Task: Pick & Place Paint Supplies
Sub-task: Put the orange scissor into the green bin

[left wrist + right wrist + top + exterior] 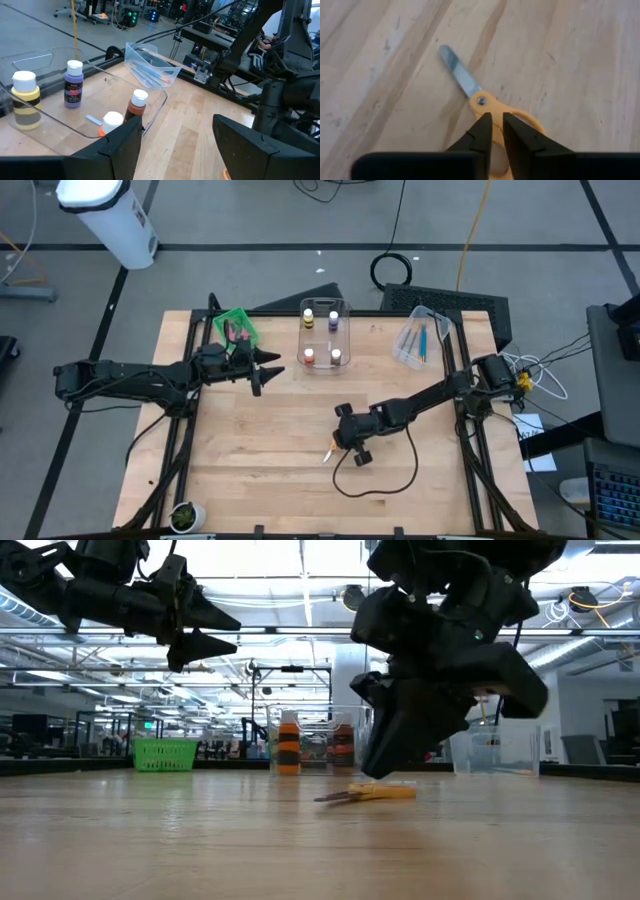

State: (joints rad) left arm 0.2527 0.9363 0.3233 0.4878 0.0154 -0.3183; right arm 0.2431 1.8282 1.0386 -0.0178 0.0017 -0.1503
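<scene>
Orange-handled scissors (481, 101) lie flat on the wooden table (250, 450), blades closed, and they also show in the low view (375, 792). My right gripper (493, 126) hangs just above their handles with its fingers shut, slanting downward; in the low view its tips (385, 776) stand a little clear of the scissors. My left gripper (177, 145) hovers open, high over the table's far left, pointing toward a clear tub (324, 365). In that tub stand white-capped paint bottles: yellow (25, 100), purple (73, 85), and two more (136, 105).
A second clear tub (421, 340) at the far right holds thin brushes. A green bin (236, 328) sits at the far left behind my left gripper. A black cable (385, 480) loops over the near middle of the table. A small potted plant (185, 515) stands at the near left corner.
</scene>
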